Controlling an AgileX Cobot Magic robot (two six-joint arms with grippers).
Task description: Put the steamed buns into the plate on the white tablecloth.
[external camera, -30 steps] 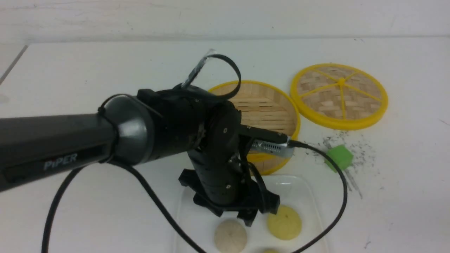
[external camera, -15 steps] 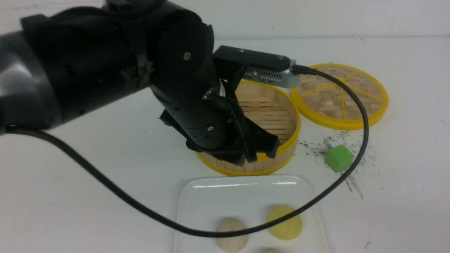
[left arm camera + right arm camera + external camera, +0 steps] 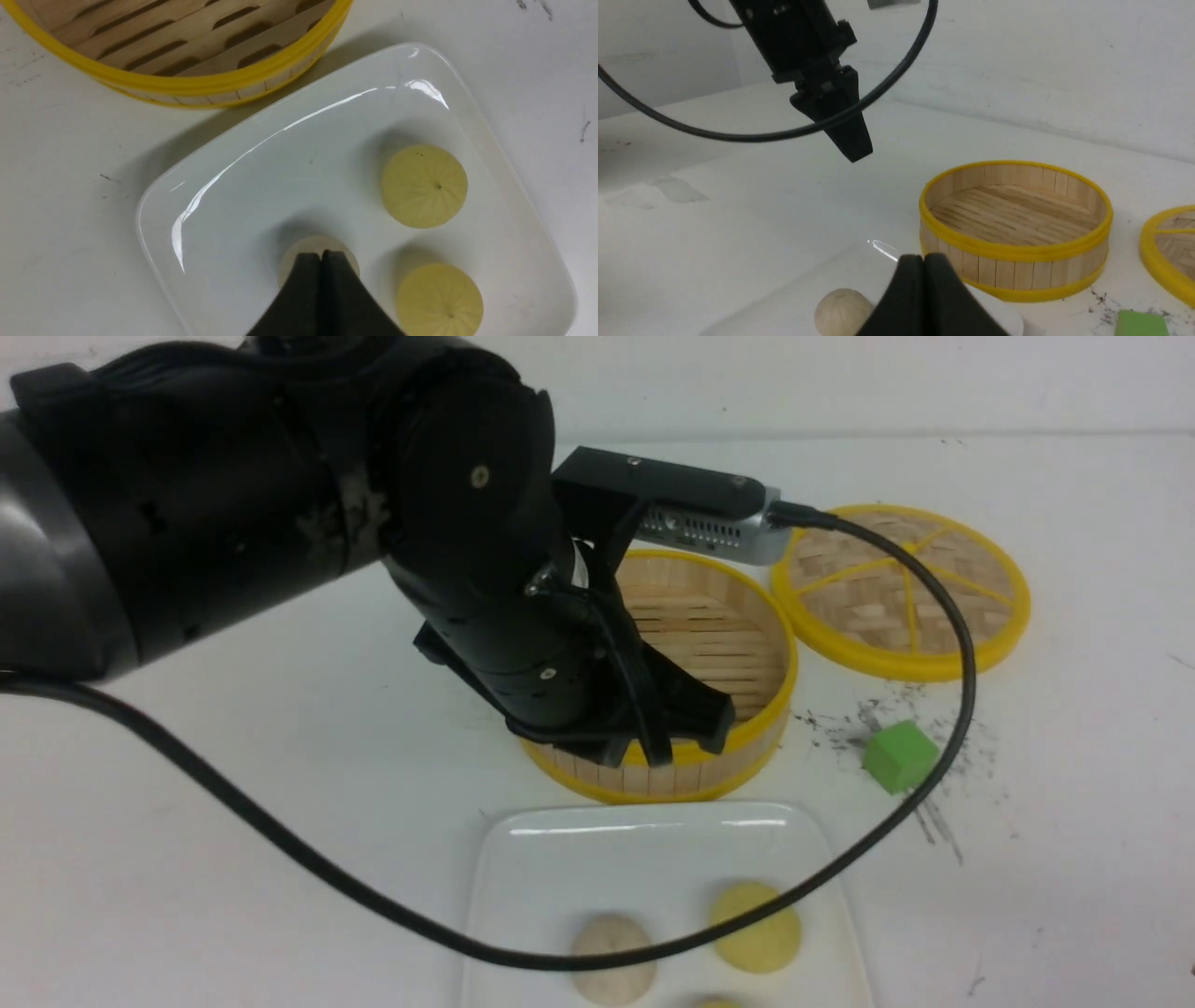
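The left hand (image 3: 681,737), fingers pressed together and empty, hangs high above the plate (image 3: 523,896) on the cloth (image 3: 233,859). In the plate sit three buns (image 3: 424,185), round, pleated tops up, no long axis: the off-white bun (image 3: 613,971) left, a yellow bun (image 3: 756,940) right, and a third bun (image 3: 439,301) that only the left wrist view shows whole. The right hand (image 3: 923,263), likewise pressed together and empty, appears only in its own view.
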